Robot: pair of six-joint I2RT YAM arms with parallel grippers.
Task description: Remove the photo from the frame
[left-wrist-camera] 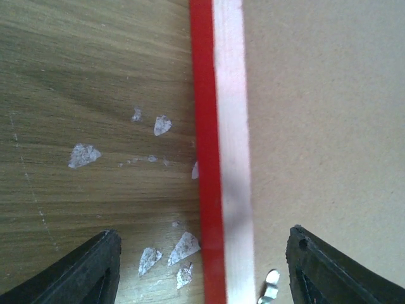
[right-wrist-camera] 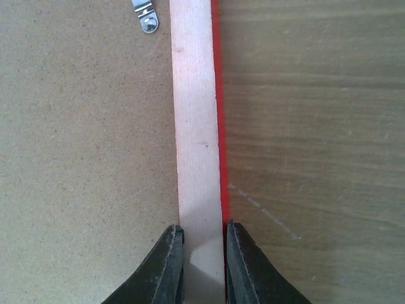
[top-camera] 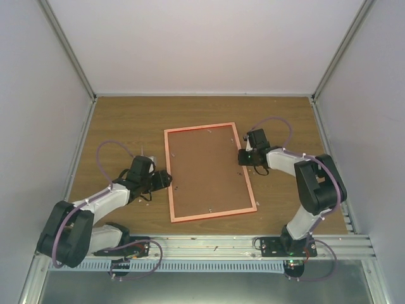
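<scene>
The red frame (top-camera: 209, 172) lies face down in the middle of the table, its brown board back up. The photo is hidden under the board. My right gripper (top-camera: 243, 157) is shut on the frame's right rail; in the right wrist view both fingers (right-wrist-camera: 168, 266) pinch the pale rail (right-wrist-camera: 196, 126). My left gripper (top-camera: 166, 179) is open at the frame's left rail; in the left wrist view its fingers (left-wrist-camera: 82, 272) straddle the red rail (left-wrist-camera: 218, 158), one over the table, one over the board.
Small metal tabs hold the board (right-wrist-camera: 146, 16) (left-wrist-camera: 271, 285). White paper scraps (left-wrist-camera: 162, 125) lie on the wood left of the frame. Grey walls enclose the table on three sides (top-camera: 25, 126). A metal rail (top-camera: 209, 247) runs along the near edge.
</scene>
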